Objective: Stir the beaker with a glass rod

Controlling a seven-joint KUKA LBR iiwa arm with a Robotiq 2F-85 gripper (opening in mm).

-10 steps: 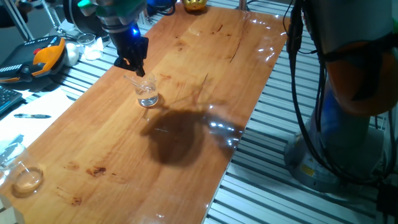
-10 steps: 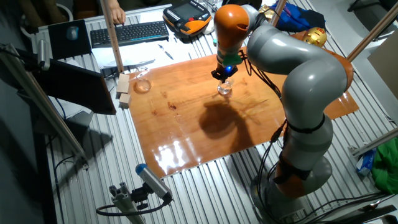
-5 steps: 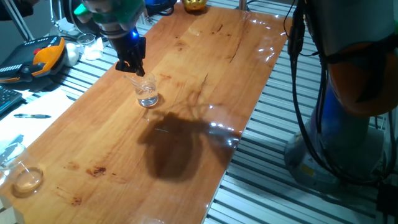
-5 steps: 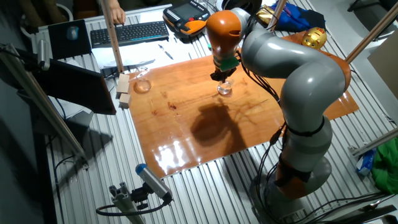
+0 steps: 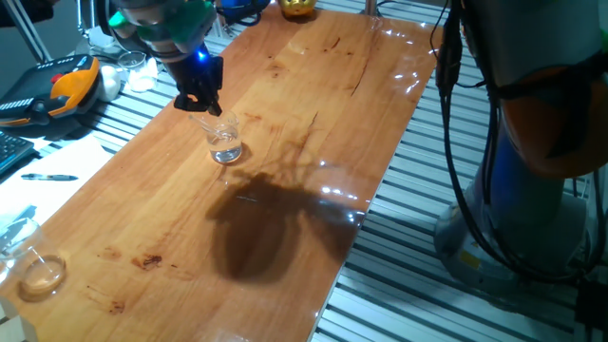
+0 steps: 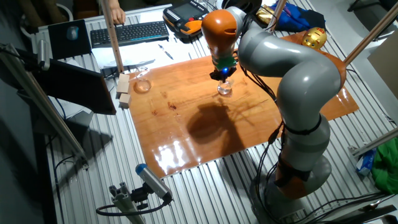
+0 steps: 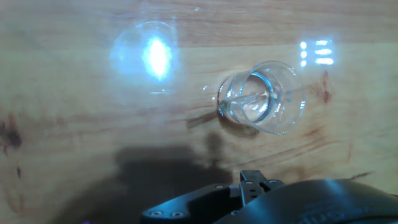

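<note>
The beaker (image 5: 226, 143) is a small clear glass with a little liquid, upright on the wooden table (image 5: 285, 218). It also shows in the other fixed view (image 6: 224, 89) and in the hand view (image 7: 262, 97). My gripper (image 5: 208, 104) hangs right above the beaker's rim, its fingers close together; it shows in the other fixed view too (image 6: 222, 75). The glass rod (image 7: 249, 99) is only a faint thin streak slanting inside the beaker. Its upper end is free of the fingers. My fingertips show at the bottom of the hand view.
A low round glass dish (image 5: 43, 272) sits at the table's near left corner, and shows in the other fixed view (image 6: 143, 86) beside wooden blocks (image 6: 124, 92). An orange pendant (image 5: 68, 84) and a keyboard (image 6: 127, 32) lie off the table. A golden ball (image 5: 297, 8) sits at the far end.
The arm's wrist has swung a little to the left above the beaker and its shadow has drifted left on the table. The beaker has stayed in place.
</note>
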